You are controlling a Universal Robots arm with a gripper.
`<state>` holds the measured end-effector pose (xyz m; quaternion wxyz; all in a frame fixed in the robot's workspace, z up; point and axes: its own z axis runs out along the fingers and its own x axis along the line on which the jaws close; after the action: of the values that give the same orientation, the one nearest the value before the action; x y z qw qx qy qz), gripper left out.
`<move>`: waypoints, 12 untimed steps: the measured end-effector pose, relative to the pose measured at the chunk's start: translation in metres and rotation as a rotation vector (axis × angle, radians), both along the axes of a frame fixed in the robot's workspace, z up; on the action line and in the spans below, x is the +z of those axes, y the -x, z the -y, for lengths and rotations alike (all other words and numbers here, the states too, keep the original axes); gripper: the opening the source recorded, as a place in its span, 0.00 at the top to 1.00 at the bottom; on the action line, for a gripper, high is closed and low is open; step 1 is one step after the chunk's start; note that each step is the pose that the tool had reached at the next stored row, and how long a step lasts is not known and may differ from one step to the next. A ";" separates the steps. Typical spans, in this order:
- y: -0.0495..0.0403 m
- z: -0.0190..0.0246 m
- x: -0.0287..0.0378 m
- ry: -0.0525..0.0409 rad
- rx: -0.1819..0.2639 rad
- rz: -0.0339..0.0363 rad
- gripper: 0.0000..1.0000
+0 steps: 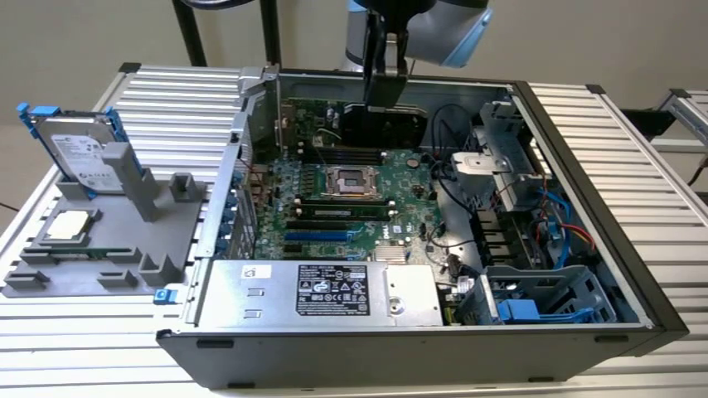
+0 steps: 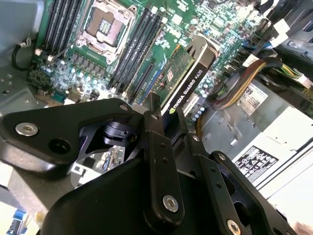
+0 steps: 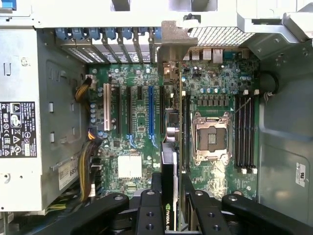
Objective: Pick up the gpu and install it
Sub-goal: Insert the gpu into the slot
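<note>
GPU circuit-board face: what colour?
Green. The gpu shows that face best in the second wrist view.

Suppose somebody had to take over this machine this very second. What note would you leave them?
Tool: shut on the gpu.
Gpu: held on edge inside the open computer case, above the motherboard.
Done: the card is picked up and is over the board.
Left: it does not look seated in a slot yet.

We lose one end of the gpu (image 3: 167, 171) between the fingers (image 3: 146, 210); the exterior view's top edge crops the arm (image 1: 443, 25).
</note>
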<state>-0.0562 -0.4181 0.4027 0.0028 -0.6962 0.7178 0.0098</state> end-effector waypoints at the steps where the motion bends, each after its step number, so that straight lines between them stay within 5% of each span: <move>1: 0.0000 0.0000 -0.0002 0.0000 0.000 0.0000 1.00; 12: 0.0000 0.0000 -0.0045 -0.0001 0.000 0.0000 1.00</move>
<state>-0.0562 -0.4181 0.3982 0.0029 -0.6962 0.7178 0.0099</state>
